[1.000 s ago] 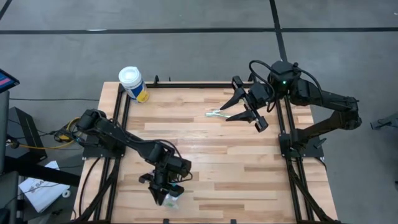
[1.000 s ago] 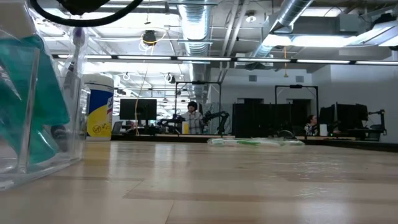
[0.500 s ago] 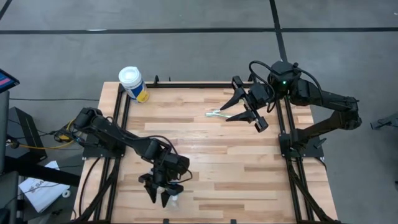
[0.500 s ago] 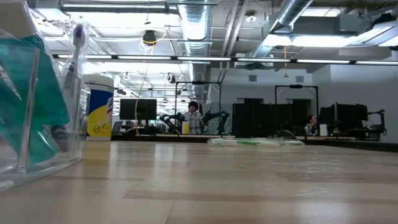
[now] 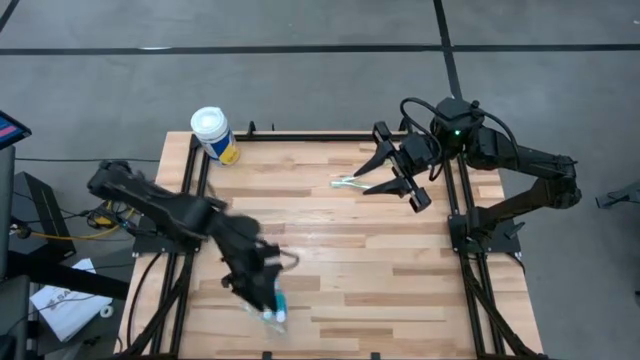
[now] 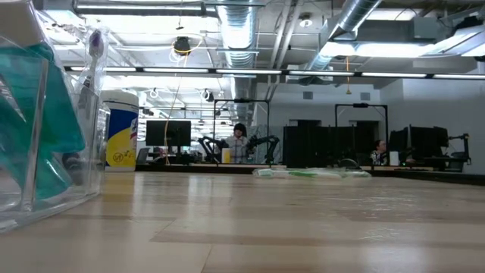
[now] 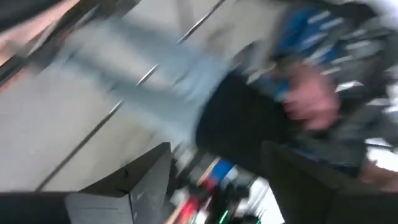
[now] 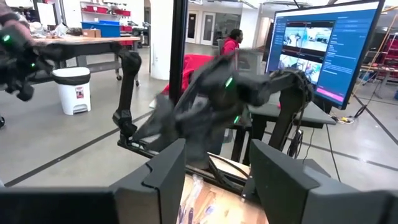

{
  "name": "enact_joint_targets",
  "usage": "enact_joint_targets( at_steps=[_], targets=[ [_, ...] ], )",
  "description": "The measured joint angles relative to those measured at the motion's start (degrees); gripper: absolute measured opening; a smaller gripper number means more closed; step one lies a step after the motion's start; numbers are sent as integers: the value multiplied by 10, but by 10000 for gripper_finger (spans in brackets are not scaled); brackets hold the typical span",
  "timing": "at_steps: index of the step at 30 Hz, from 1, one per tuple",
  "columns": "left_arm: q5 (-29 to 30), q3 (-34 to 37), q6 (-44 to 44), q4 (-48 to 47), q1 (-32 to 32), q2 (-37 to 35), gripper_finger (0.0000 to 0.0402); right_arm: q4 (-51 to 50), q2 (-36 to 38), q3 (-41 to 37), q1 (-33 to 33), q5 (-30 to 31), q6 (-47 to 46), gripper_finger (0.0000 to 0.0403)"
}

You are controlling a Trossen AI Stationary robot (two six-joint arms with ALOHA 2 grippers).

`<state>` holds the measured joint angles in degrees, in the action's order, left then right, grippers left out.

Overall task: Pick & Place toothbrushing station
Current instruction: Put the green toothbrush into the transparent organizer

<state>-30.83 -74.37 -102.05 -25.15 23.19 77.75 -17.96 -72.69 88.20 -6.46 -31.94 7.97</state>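
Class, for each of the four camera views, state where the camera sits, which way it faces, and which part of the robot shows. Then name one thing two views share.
High view: overhead, straight down on the table; both arms, left gripper, right gripper.
Low view: table height, level toward the room; holder close up, no arm.
Left wrist view: blurred, facing the room; own fingers.
Right wrist view: across the table at the left arm; own fingers.
Shared: the canister shows high and low.

No lettering can be read anywhere. The white-lidded round canister (image 6: pixel 120 130) carries a yellow label with a small dark emblem, too small to make out, and the large blue-lit monitor (image 8: pixel 320 46) shows text too fine to read.
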Motion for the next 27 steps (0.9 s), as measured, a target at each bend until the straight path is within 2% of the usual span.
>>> enact_joint_targets(
  at_steps=[3, 5, 9, 12, 14, 16, 18, 23, 27],
  targets=[
    [124, 0, 17, 25, 0, -52, 234, 2, 0, 0, -8, 1, -7, 169],
    [226, 0, 68, 31, 0, -86, 228, 6, 0, 0, -15, 1, -19, 169],
    [418, 0, 248, 42, -14, -138, 219, 25, 0, 0, -30, 1, -58, 167],
    [497, 0, 385, 43, -45, -156, 216, 59, 0, 0, -41, 2, -86, 167],
    [500, 3, 438, 44, -81, -157, 214, 81, 0, 0, -51, 2, -100, 168],
    [468, 14, 472, 40, -122, -154, 210, 100, 0, 0, -62, 6, -113, 168],
    [420, 24, 506, 43, -162, -146, 205, 113, 0, 0, -77, 20, -125, 166],
    [308, 74, 591, 55, -260, -127, 186, 109, 0, 0, -112, 99, -137, 162],
    [191, 118, 640, 151, -342, -102, 172, 110, -4, 0, -137, 115, -171, 158]
  ],
)
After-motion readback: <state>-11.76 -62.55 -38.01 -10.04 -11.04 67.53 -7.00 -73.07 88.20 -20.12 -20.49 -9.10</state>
